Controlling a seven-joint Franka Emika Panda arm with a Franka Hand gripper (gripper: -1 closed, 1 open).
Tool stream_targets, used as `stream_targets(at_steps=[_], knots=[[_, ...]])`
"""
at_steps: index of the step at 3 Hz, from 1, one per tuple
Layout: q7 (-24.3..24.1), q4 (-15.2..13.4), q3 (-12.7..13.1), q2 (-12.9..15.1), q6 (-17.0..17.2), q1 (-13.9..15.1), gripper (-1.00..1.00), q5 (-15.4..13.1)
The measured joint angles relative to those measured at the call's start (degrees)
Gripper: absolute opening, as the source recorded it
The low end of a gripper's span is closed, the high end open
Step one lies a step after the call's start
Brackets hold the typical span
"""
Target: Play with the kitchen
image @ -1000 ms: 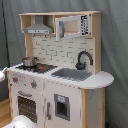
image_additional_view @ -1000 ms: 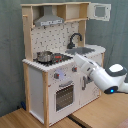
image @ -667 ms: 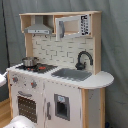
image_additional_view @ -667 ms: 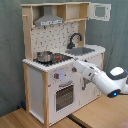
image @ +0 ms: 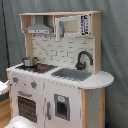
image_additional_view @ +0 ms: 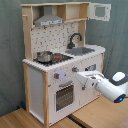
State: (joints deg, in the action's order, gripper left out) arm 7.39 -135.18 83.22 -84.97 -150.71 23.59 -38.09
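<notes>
Compared with a second ago, your arm (image_additional_view: 102,85) has moved lower, and its front end now sits right at the cabinet face, beside the knobs above the oven door (image_additional_view: 64,96). A second ago it hung higher in front of that panel. In the first exterior view nothing on the kitchen has shifted; a pale blurred shape shows at the bottom left corner there, and your gripper at the left edge, lower than before.

You cannot tell how far the gripper (image_additional_view: 78,80) is open, as its tip blends into the white front, but it has hold of nothing.

The kitchen (image: 55,70) fills the middle of both exterior views, standing on a wood floor (image_additional_view: 20,119) before a grey curtain (image: 114,45). Going left to right in the first exterior view, you see:
- the grey hood (image: 38,29) over the stove, where a small metal pot (image: 29,61) sits on the left burner;
- the white tiled back wall;
- the microwave cabinet (image: 72,26) up high;
- the grey sink (image: 71,74) with the black faucet (image: 83,59) behind it;
- the rounded white counter end.
</notes>
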Motion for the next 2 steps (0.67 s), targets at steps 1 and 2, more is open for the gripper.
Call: stream_targets(at_steps=[1,2], knots=[[3.13,-0.80,1.81,0.60,-4.51,0.58,1.00,0.00],[6.30,-0.27,1.82,0.82,-9.01,2.17,1.00,0.02]])
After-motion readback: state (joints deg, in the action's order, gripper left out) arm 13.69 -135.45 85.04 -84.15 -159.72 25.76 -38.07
